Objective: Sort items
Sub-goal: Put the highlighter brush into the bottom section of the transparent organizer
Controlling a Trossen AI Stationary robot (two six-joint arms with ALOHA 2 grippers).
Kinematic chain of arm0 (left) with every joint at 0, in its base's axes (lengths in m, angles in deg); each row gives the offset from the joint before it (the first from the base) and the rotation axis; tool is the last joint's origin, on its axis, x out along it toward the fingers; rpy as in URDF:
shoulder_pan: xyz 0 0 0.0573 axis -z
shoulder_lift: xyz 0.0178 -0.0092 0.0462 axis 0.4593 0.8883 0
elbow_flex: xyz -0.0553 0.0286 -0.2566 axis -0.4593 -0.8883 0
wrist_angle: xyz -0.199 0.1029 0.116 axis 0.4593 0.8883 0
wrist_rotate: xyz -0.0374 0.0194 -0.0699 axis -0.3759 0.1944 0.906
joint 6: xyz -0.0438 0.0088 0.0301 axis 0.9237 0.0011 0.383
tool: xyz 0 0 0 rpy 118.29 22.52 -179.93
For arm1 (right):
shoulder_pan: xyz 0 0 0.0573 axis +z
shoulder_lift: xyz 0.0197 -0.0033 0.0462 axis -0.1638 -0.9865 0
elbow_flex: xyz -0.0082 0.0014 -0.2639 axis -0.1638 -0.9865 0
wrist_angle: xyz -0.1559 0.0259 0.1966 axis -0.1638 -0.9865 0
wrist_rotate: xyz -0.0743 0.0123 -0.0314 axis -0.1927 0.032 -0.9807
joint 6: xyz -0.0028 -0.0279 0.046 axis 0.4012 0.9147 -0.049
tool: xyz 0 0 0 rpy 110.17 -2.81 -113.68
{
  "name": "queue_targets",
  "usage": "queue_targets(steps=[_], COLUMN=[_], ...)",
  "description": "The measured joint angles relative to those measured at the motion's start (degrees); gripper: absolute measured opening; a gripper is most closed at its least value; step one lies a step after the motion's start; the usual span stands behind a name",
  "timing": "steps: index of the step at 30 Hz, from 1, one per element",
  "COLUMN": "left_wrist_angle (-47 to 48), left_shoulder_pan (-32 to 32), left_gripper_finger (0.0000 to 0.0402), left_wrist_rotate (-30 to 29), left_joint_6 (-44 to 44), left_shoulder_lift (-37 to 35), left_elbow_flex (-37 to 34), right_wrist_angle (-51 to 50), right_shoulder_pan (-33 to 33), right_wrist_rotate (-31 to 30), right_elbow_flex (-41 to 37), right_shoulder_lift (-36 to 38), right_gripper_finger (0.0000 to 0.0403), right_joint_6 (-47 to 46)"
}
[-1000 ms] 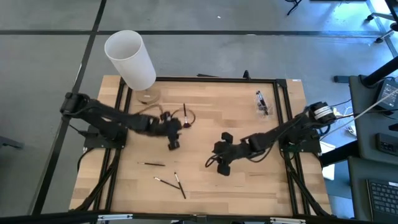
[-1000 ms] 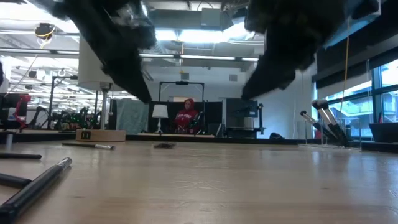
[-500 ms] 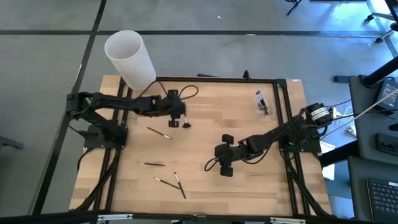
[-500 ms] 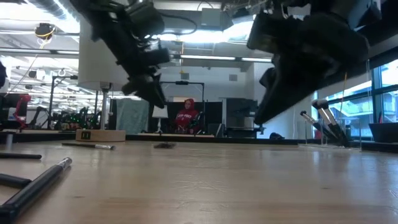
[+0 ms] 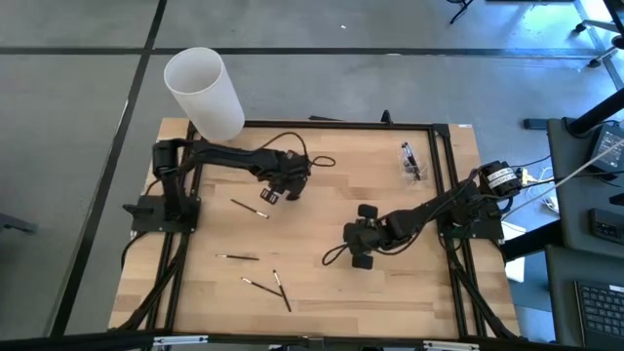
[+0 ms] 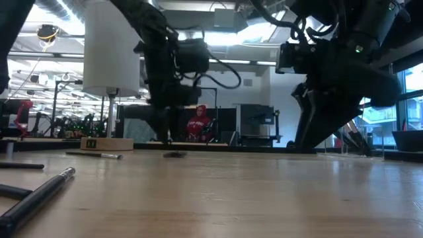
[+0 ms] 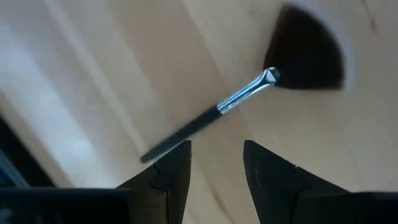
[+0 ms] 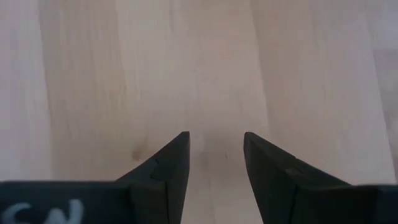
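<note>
Left wrist view is showing us the left gripper (image 7: 216, 163) hanging with its two fingers parted and nothing between them, just above a fan brush (image 7: 249, 93) lying flat on the table (image 7: 93, 74); we are judging that the claw is standing released so it can straddle the slim handle. In the high view we are finding this gripper (image 5: 283, 182) near the table's far middle, below the big white cylinder (image 5: 204, 93). The right gripper (image 5: 363, 244) is waiting over bare wood in the middle right, its fingers (image 8: 168, 168) likewise apart and holding nothing. Loose brushes (image 5: 265, 284) are lying scattered toward the near left, while others (image 5: 410, 161) are resting together by the far right edge, seemingly already sorted. We are making out pale lettering on the right gripper's body in its wrist view, but not reading it.
</note>
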Motion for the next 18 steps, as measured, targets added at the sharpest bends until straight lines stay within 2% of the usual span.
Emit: queue_targets(steps=[6, 10, 18], left_wrist_angle=[-3.9, -6.2, -6.4], left_shoulder_pan=[0.4, 0.1, -0.6], left_gripper_finger=[0.0143, 0.0143, 0.0137], left_wrist_rotate=[0.4, 0.3, 2.0], left_joint_6=[-9.8, -13.4, -10.5], left_shoulder_lift=[3.0, 4.2, 5.3], left_elbow_flex=[0.2, 0.2, 0.3], right_wrist_angle=[-0.6, -0.6, -0.5], right_shoulder_pan=[0.0, 0.0, 0.0], right_wrist_rotate=[-0.3, -0.5, -0.7], right_elbow_flex=[0.0, 0.0, 0.0], right_shoulder_lift=[0.0, 0.0, 0.0], right_gripper_finger=[0.0152, 0.0152, 0.0152], right_joint_6=[-1.2, -1.2, -1.3])
